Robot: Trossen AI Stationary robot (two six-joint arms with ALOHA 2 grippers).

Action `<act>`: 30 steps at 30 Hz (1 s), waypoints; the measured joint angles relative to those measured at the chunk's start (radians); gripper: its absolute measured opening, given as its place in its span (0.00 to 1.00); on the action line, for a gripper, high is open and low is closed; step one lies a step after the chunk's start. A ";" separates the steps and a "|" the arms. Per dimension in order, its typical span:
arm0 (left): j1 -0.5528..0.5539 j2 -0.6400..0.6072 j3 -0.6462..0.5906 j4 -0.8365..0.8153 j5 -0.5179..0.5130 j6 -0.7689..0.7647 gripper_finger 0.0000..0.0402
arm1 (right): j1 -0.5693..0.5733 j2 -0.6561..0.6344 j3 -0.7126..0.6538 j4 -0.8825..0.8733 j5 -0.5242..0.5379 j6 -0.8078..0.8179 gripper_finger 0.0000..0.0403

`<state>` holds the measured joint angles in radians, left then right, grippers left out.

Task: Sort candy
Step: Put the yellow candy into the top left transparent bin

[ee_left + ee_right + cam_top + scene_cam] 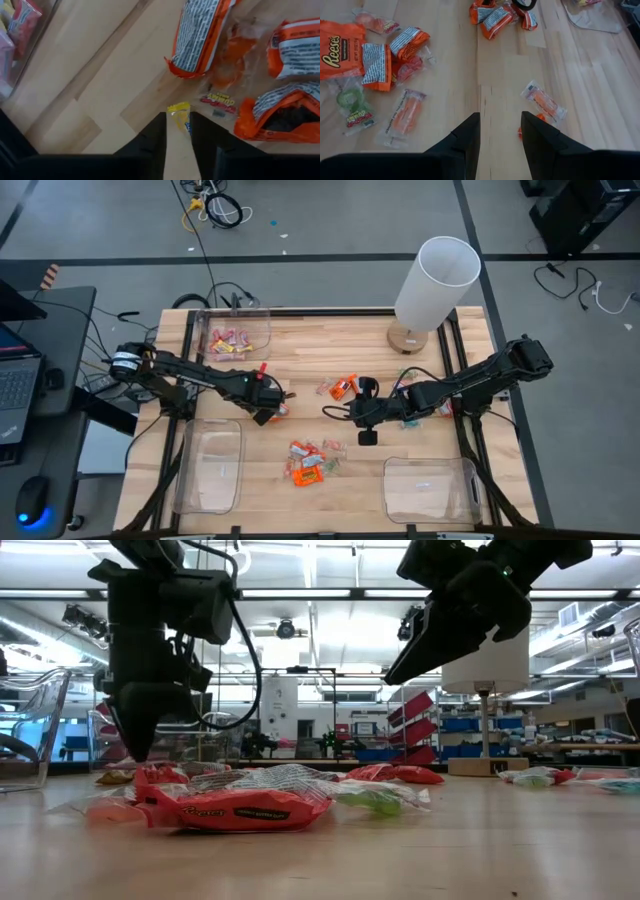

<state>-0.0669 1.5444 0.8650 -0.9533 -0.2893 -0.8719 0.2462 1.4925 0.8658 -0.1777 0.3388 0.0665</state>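
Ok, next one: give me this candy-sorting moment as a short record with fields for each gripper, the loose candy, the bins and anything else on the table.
left gripper: low over the table's left-centre, fingers slightly apart astride a yellow-wrapped candy
right gripper: open, empty, above the table's centre
loose candy: orange packets in a front-centre pile, a few more near the middle
far-left bin: holds pink/yellow candy
near-left bin: no candy visible
near-right bin: contents unclear
other: white cylinder on a round base, far right

Legible text: "Reese's" in yellow lettering on an orange candy wrapper [337,49] in the right wrist view. Most print on the other wrappers is too small to read.
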 joint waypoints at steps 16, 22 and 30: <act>0.000 0.000 -0.001 0.019 0.006 -0.023 0.29 | 0.021 0.000 0.000 -0.004 0.000 0.016 0.32; 0.000 0.000 -0.002 0.023 0.006 -0.023 0.29 | 0.023 0.000 0.000 -0.004 0.000 0.017 0.32; 0.000 0.000 -0.002 0.028 0.004 -0.023 0.29 | 0.023 0.000 0.000 -0.004 0.000 0.017 0.32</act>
<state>-0.0669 1.5448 0.8635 -0.9258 -0.2851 -0.8945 0.2691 1.4925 0.8658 -0.1814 0.3386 0.0834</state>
